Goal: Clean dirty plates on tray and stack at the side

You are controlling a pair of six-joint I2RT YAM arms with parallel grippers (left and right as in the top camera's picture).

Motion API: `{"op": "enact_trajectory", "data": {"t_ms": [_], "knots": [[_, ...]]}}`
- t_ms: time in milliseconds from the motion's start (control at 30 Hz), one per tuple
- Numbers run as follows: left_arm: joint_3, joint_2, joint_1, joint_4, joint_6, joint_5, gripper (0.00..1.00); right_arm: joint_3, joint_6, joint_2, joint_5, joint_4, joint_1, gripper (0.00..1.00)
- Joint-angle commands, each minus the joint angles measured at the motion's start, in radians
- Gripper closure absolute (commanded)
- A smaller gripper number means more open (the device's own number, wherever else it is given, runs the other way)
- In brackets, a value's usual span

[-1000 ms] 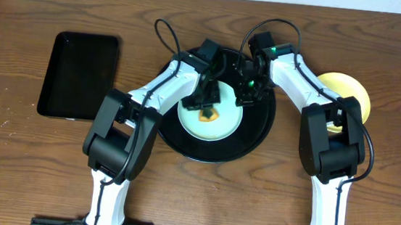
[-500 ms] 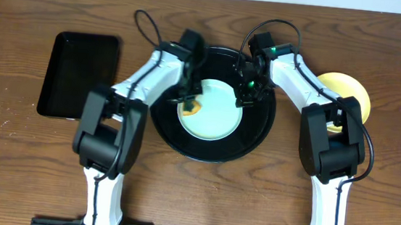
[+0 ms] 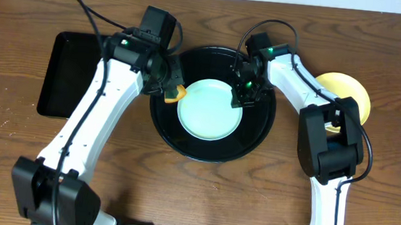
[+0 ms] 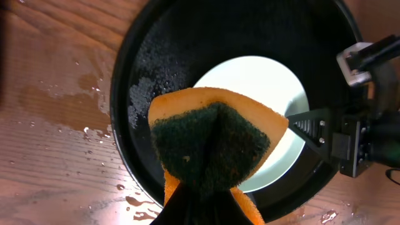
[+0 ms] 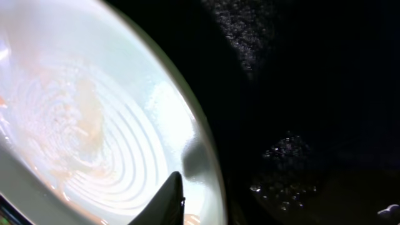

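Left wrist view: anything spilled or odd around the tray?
Yes. Water lies on the table, in wet patches and droplets just outside the left rim of the tray. Inside it, suds speckle the floor. In the right wrist view the plate shows a faint orange film.

Robot lab: wooden table [image 3: 6,168], mounted arms [image 3: 83,124]

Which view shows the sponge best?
Left wrist: the sponge fills the middle of the frame, green scouring face and orange edge clear, pinched in the left gripper. Overhead shows only a small orange bit at the plate's edge. Right wrist shows none of it.
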Motion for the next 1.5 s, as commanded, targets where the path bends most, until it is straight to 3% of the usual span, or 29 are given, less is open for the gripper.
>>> {"op": "enact_trajectory", "data": {"t_ms": [0,333,700,1167,1467], "knots": [[0.01,0.014,0.001,-0.003,0.048,-0.048,0.92,-0.03,0.0,0.063,0.05,0.003,0.031,0.99],[0.01,0.047,0.039,-0.002,0.078,-0.07,0.92,-0.029,-0.047,0.034,-0.037,-0.036,0.005,0.99],[0.01,0.048,0.189,-0.002,0.078,-0.07,0.89,-0.029,-0.116,-0.177,-0.052,-0.06,-0.128,0.99],[-0.006,0.048,0.254,-0.002,0.078,-0.07,0.87,-0.029,0.05,-0.357,0.464,0.029,-0.082,0.99],[-0.023,0.048,0.254,-0.002,0.077,-0.07,0.87,-0.029,0.148,-0.407,0.918,0.027,0.11,0.99]]}}
